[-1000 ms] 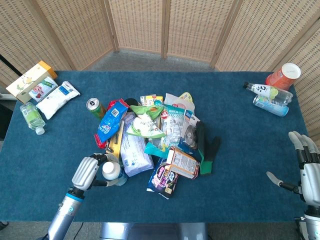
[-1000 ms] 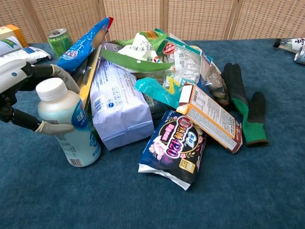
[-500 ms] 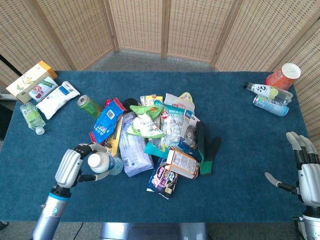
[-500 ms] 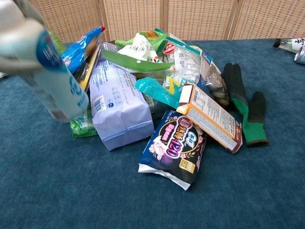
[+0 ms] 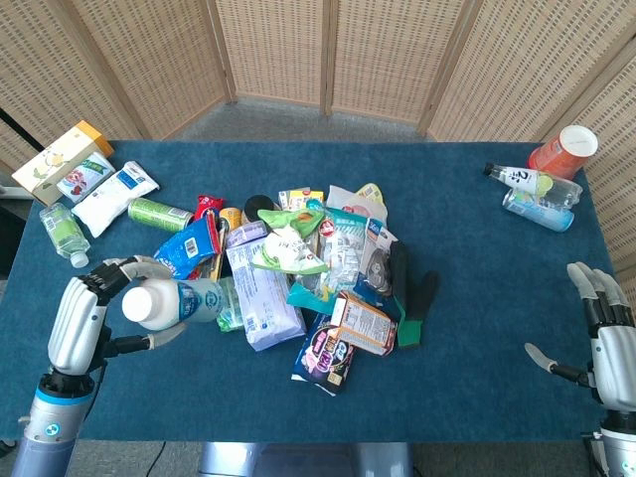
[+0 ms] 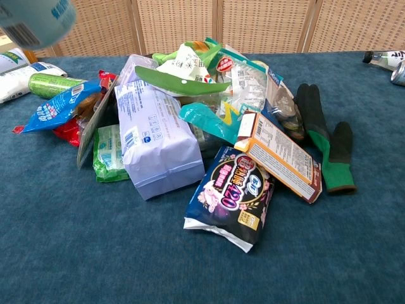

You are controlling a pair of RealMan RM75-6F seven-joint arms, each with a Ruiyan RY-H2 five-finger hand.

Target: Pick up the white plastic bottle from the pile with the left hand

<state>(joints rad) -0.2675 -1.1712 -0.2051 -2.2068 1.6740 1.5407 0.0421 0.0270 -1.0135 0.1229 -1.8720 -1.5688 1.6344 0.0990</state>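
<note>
My left hand (image 5: 81, 320) grips the white plastic bottle (image 5: 177, 301) with its blue label, lifted above the table at the pile's left side, lying tilted with its white cap pointing left. In the chest view only the bottle's base (image 6: 35, 19) shows, blurred, at the top left corner; the left hand is out of that view. The pile (image 5: 308, 273) of packets, boxes and bags lies mid-table. My right hand (image 5: 608, 338) hovers open at the table's right edge, fingers spread, holding nothing.
A green can (image 5: 159, 212) lies on its side left of the pile, by a blue snack bag (image 6: 57, 105). Boxes and a small bottle (image 5: 64, 233) sit at the far left. Bottles and an orange cup (image 5: 562, 152) stand back right. A black-green glove (image 6: 324, 140) lies right of the pile.
My left hand has lifted the white bottle up and to the left, away from the pile. The blue bag slid down and the green can rolled left. The right hand barely moved.
</note>
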